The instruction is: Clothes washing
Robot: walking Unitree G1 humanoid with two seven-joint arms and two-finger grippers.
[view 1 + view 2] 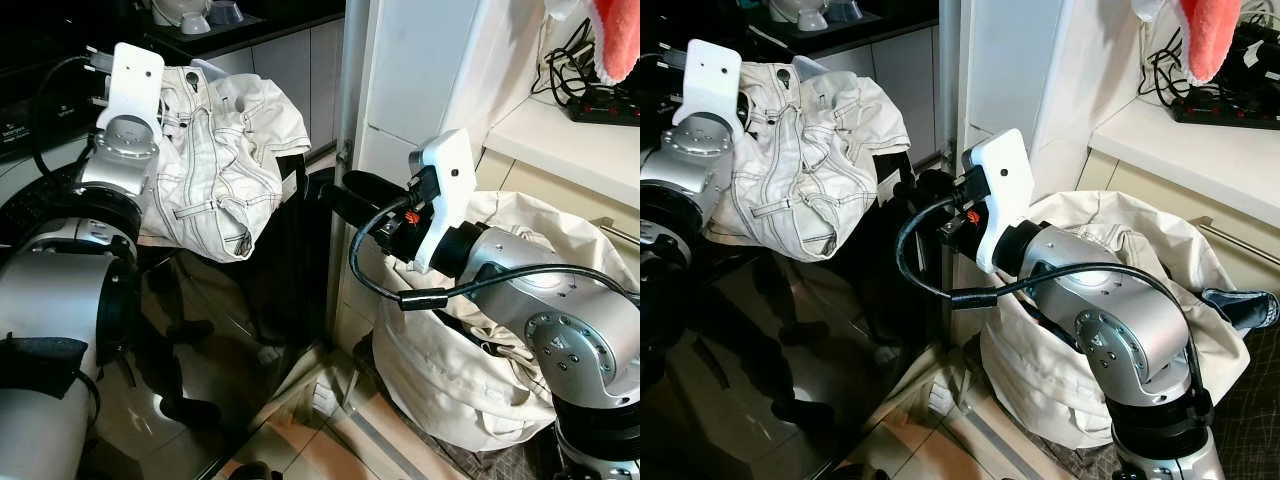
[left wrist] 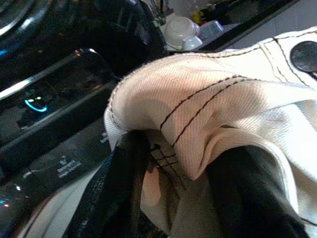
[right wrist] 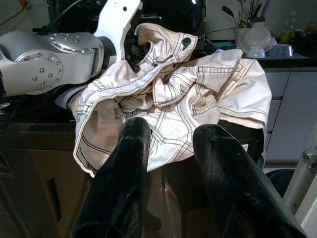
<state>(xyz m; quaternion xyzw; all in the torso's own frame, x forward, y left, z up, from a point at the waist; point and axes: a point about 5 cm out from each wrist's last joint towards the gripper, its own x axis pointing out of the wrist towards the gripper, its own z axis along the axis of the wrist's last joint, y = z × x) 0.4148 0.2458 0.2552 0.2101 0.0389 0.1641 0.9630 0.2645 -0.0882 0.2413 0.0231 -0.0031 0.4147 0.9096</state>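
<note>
L tool (image 2: 168,163) open at crumpled cream denim garment (image 1: 215,160), dark stitching; R tool (image 3: 171,168) fingers apart.

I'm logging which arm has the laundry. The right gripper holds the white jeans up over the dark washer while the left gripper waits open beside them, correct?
Neither arm has it. In the left wrist view the left gripper is open at the white jeans over the dark washer; the right wrist view shows the right gripper open beside them.

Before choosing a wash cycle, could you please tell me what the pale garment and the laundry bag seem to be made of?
The garment, by the open left tool, looks like cream denim or heavy cotton twill: diagonal weave, dark double stitching, a metal button. The laundry bag seems plain matte canvas-like cloth, softly creased.
</note>
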